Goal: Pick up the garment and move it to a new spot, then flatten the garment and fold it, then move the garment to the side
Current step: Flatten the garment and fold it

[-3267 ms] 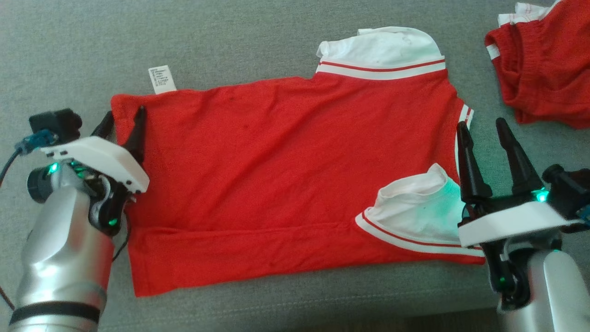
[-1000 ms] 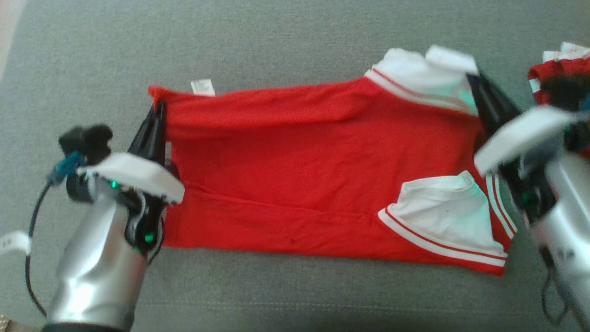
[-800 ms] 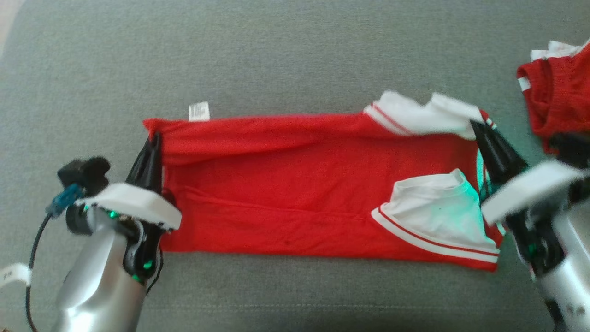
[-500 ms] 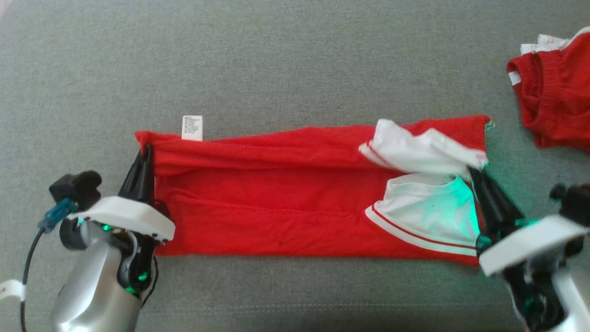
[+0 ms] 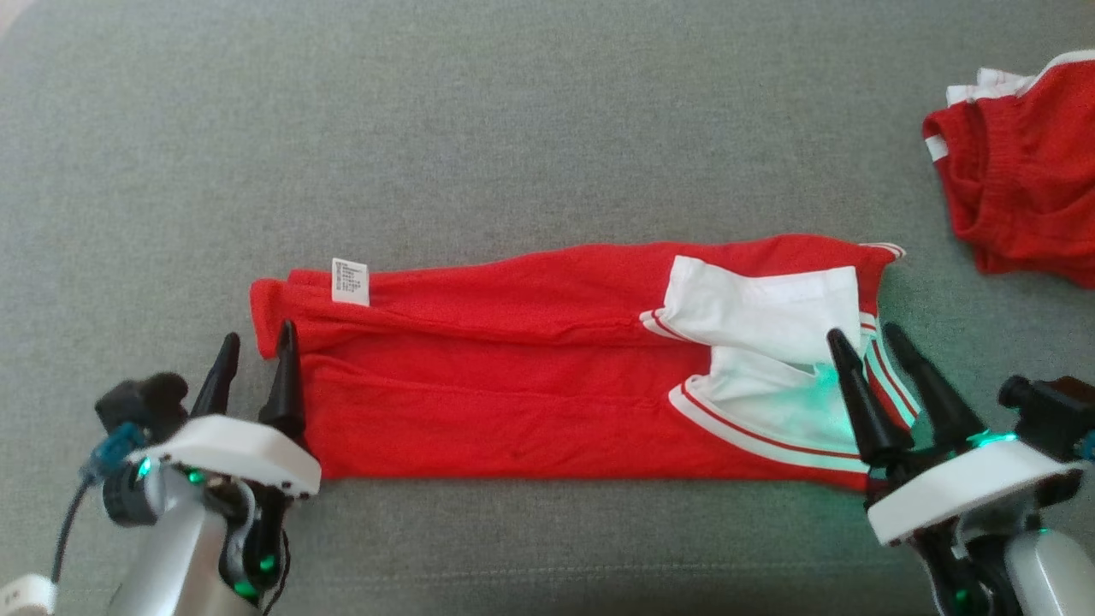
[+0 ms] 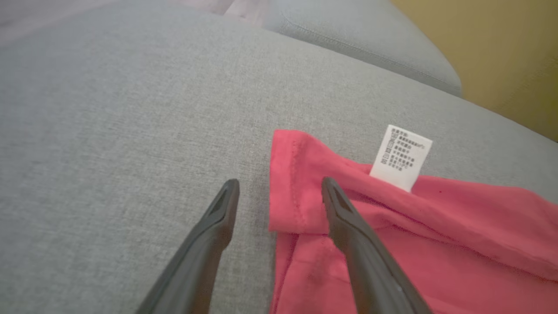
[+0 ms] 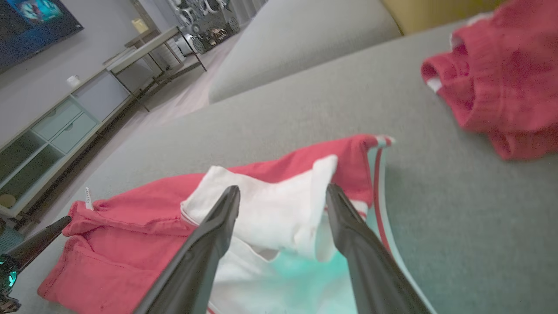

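A red shirt [image 5: 547, 385] with white sleeves lies folded into a long strip on a grey sofa [image 5: 513, 128]. The left gripper [image 5: 258, 332] and right gripper [image 5: 861, 330] sit open and empty at its ends, likely placed for the next fold.

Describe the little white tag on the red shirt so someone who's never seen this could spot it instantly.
On the wide grey fabric cushion lies a long folded red shirt with white sleeves at the robot's right end. At its opposite end, on the far edge, sits a small white rectangular care label. Unlike the sleeves, it is tiny, flat and covered in fine dark print.
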